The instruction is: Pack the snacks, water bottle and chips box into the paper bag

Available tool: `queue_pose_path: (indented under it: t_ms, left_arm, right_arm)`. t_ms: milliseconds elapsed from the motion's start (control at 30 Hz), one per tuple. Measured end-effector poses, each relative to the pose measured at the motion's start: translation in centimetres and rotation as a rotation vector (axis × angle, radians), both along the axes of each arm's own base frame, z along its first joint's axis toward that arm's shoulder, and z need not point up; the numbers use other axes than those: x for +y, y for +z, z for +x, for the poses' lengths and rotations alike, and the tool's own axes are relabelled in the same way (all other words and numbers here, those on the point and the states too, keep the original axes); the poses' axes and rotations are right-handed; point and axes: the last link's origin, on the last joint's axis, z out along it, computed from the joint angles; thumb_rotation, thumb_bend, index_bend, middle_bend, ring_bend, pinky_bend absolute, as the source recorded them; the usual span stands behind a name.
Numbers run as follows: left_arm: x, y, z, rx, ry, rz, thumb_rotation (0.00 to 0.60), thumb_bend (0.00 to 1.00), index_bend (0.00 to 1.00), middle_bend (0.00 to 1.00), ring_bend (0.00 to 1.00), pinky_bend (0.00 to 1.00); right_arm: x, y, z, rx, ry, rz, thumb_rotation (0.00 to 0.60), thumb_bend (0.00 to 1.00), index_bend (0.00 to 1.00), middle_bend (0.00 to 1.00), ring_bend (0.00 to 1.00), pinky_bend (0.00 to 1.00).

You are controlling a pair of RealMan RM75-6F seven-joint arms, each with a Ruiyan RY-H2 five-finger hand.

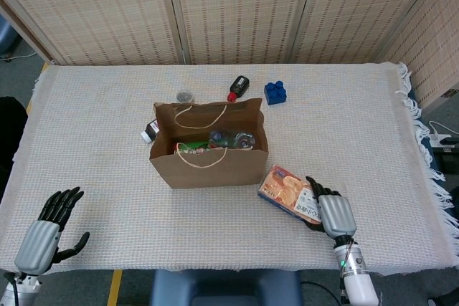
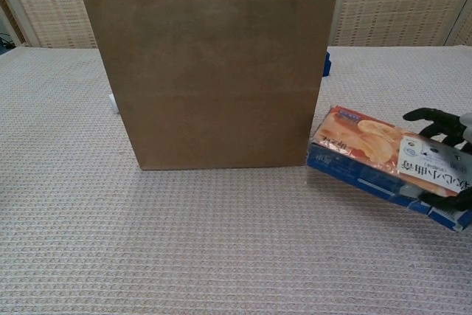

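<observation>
The brown paper bag [image 1: 208, 155] stands open mid-table and fills the chest view [image 2: 210, 71]. Inside it I see a water bottle [image 1: 233, 137] and colourful snack packs [image 1: 192, 147]. The orange and blue chips box [image 1: 287, 190] sits just right of the bag's front corner, raised a little above the cloth [image 2: 376, 149]. My right hand [image 1: 333, 213] grips the box's right end, with dark fingers [image 2: 435, 117] curled over its far edge. My left hand [image 1: 46, 231] rests at the front left corner, fingers spread and empty.
Behind the bag lie a blue toy block [image 1: 274, 92], a dark bottle with a red cap [image 1: 238, 87] and a small round jar [image 1: 185, 96]. A small dark item [image 1: 150, 132] pokes out at the bag's left side. The table's front edge is close to both hands.
</observation>
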Motion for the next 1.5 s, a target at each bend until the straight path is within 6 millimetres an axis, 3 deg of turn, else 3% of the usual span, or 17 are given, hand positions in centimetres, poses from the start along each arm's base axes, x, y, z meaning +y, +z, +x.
queue_pose_path:
  t_ms: [233, 433, 633, 800, 1033, 1300, 1500]
  left_arm:
    - [0.0, 0.0, 0.0, 0.002, -0.001, 0.003, 0.600, 0.35, 0.00, 0.00, 0.00, 0.02]
    - [0.1, 0.1, 0.0, 0.002, 0.004, 0.008, 0.600, 0.35, 0.00, 0.00, 0.00, 0.02]
    - [0.1, 0.0, 0.0, 0.005, 0.002, 0.006, 0.600, 0.35, 0.00, 0.00, 0.00, 0.02]
    - [0.1, 0.1, 0.0, 0.004, 0.002, 0.009, 0.600, 0.35, 0.00, 0.00, 0.00, 0.02]
    - [0.2, 0.3, -0.1, -0.004, 0.006, 0.015, 0.600, 0.35, 0.00, 0.00, 0.00, 0.02]
    - [0.3, 0.5, -0.2, -0.013, 0.011, 0.015, 0.600, 0.35, 0.00, 0.00, 0.00, 0.02]
    - [0.4, 0.4, -0.4, -0.016, 0.020, 0.010, 0.600, 0.35, 0.00, 0.00, 0.00, 0.01]
  right_arm:
    - [-0.1, 3.5, 0.8, -0.132, 0.009, -0.071, 0.600, 0.39, 0.11, 0.45, 0.32, 0.47]
    - [-0.9, 8.1, 2.5, -0.274, 0.048, -0.185, 0.600, 0.39, 0.12, 0.45, 0.32, 0.47]
    - [-2.5, 11.8, 5.4, -0.401, 0.116, -0.303, 0.600, 0.39, 0.13, 0.45, 0.32, 0.45]
    - [-4.7, 13.7, 8.3, -0.443, 0.196, -0.387, 0.600, 0.39, 0.13, 0.45, 0.31, 0.36]
    - [-7.8, 12.6, 13.0, -0.456, 0.280, -0.432, 0.600, 0.38, 0.13, 0.45, 0.24, 0.14]
    - [-11.5, 9.1, 17.7, -0.469, 0.313, -0.475, 0.600, 0.35, 0.13, 0.45, 0.24, 0.12]
    - [-12.8, 6.8, 20.1, -0.462, 0.317, -0.473, 0.600, 0.35, 0.13, 0.45, 0.24, 0.12]
